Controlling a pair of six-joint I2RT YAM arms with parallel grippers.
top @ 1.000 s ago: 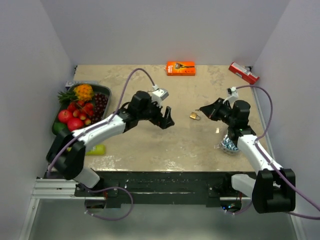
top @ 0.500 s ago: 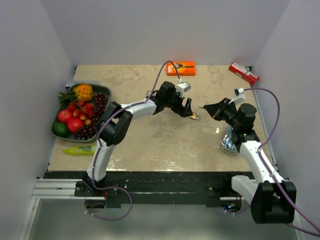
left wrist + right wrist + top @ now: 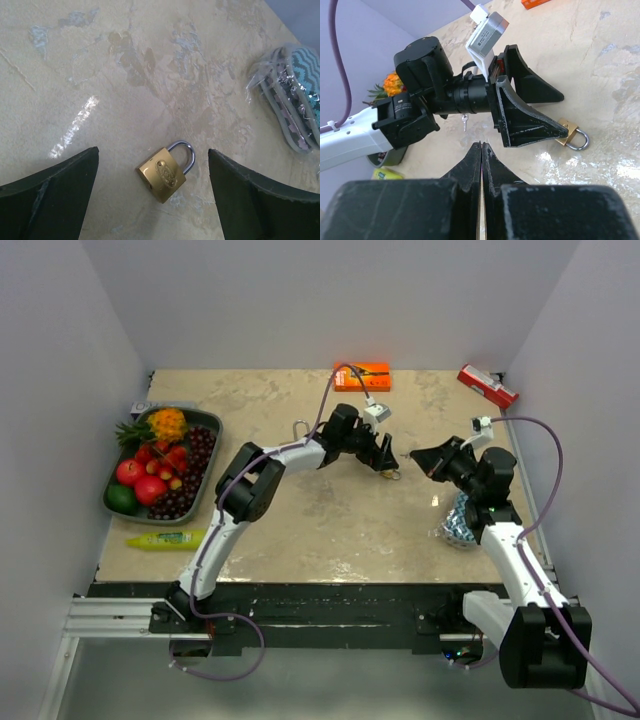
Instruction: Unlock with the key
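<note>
A brass padlock [image 3: 390, 474] with a shut steel shackle lies flat on the table; it also shows in the left wrist view [image 3: 162, 172] and the right wrist view [image 3: 570, 135]. My left gripper [image 3: 385, 458] is open just above it, one finger on each side [image 3: 152, 155], not touching. A second padlock [image 3: 464, 121] lies on the table behind the left arm, by its forearm [image 3: 298, 426]. My right gripper [image 3: 415, 457] hovers right of the padlock, pointing at it. Its jaws are pressed together [image 3: 481, 145] with a small key held between their tips.
A tray of fruit [image 3: 213, 422] stands at the left. A yellow-green tube [image 3: 165, 539] lies near the front left. An orange box [image 3: 361, 376] and a red box [image 3: 487, 385] lie at the back. A plastic-wrapped bundle [image 3: 460, 522] sits under the right arm [image 3: 295, 105].
My left arm has stretched right and its open gripper has come over the padlock. My right gripper has drawn back slightly to the right, still shut.
</note>
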